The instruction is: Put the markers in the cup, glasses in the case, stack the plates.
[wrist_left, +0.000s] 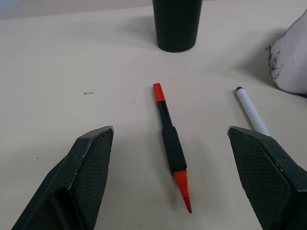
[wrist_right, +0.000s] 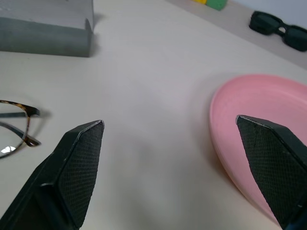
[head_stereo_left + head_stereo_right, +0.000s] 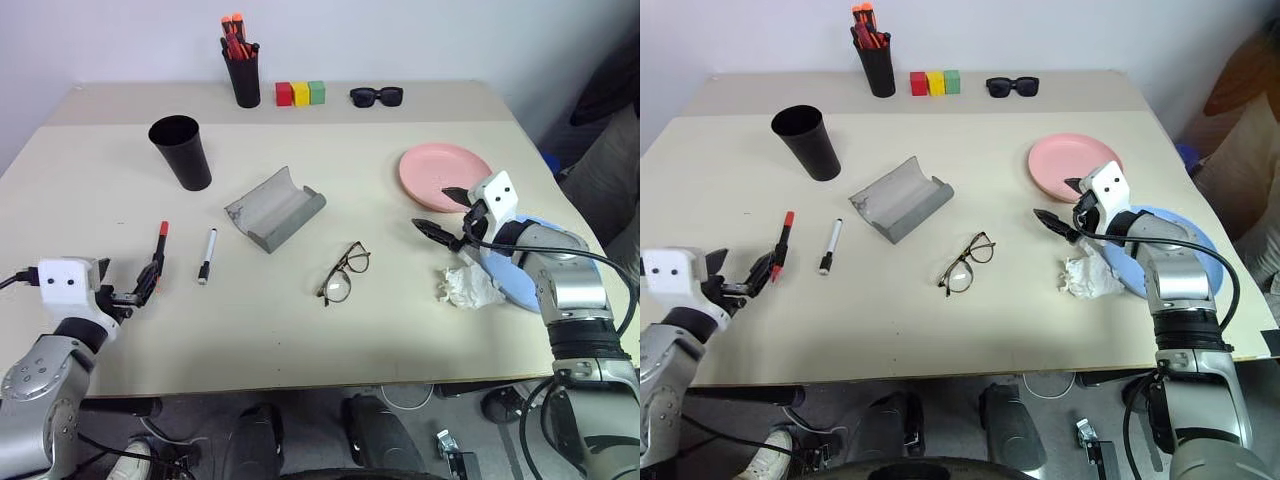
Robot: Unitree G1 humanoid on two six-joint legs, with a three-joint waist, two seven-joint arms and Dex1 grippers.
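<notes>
The black marker with a red end [image 3: 160, 250] lies near the table's left front, and the white marker [image 3: 207, 256] lies just right of it. My left gripper [image 3: 140, 288] is open, level with the table, just in front of the black marker [image 1: 170, 143], not touching it. Farther back stands the black cup [image 3: 181, 152]. The grey case [image 3: 275, 208] lies open mid-table, with the wire-framed glasses [image 3: 343, 274] to its front right. My right gripper [image 3: 432, 207] is open and empty, beside the pink plate [image 3: 444, 175]. The blue plate [image 3: 1206, 240] lies partly under my right forearm.
A crumpled white tissue [image 3: 468, 286] lies at the blue plate's left edge. Along the back edge stand a black holder of orange-capped markers [image 3: 242, 70], three coloured blocks [image 3: 300, 93] and black sunglasses [image 3: 377, 96].
</notes>
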